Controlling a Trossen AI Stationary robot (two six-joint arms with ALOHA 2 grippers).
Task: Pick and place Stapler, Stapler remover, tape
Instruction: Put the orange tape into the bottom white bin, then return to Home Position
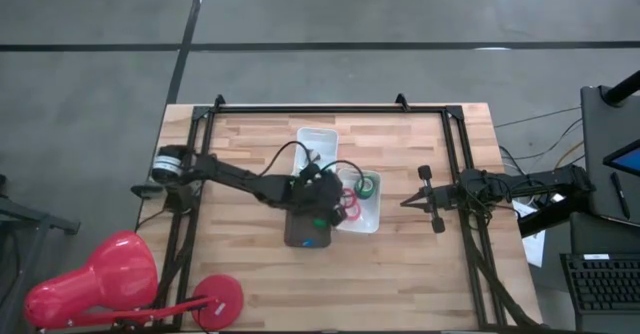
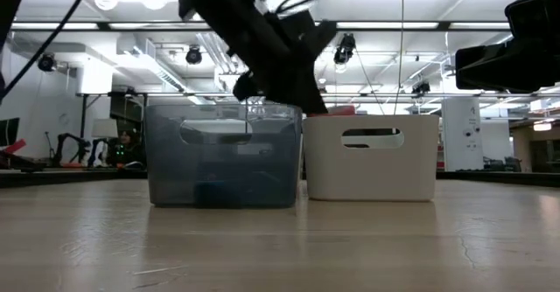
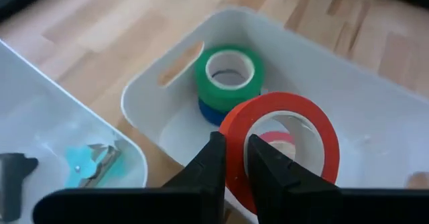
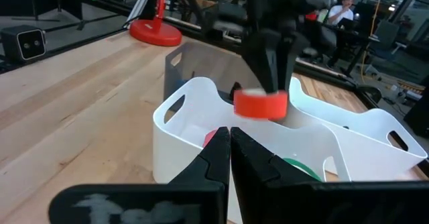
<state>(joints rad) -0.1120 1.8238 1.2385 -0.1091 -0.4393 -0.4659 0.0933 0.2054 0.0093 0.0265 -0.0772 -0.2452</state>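
My left gripper (image 3: 234, 143) (image 1: 325, 186) is shut on a red tape roll (image 3: 315, 127) (image 4: 261, 104) and holds it above a white tray (image 3: 127, 103) (image 1: 372, 219). On that tray's floor a green roll (image 3: 204, 76) lies on top of a blue roll (image 3: 211, 111). A second red roll (image 3: 278, 138) shows through the held roll's centre. A teal stapler remover (image 3: 87, 163) lies in the neighbouring white tray (image 3: 40, 117) (image 1: 305, 232), toward the far edge. My right gripper (image 4: 230, 133) (image 1: 405, 202) is shut and waits to the right of the trays, touching nothing. My left gripper holds the red roll by its wall (image 3: 236, 133), on the side nearest the wrist. One finger (image 3: 268, 174) is inside the open centre and the other finger (image 3: 211, 167) is outside. The fingers come from above, pointing down. The roll is lifted clear above the white tray, tilted.
A third tray, grey and see-through, stands toward the near edge, next to the other two. A dark object (image 3: 13, 174) lies in the far white tray beside the remover. A red lamp (image 1: 215, 299) stands at the near left corner. Bare wood lies between the trays and my right gripper.
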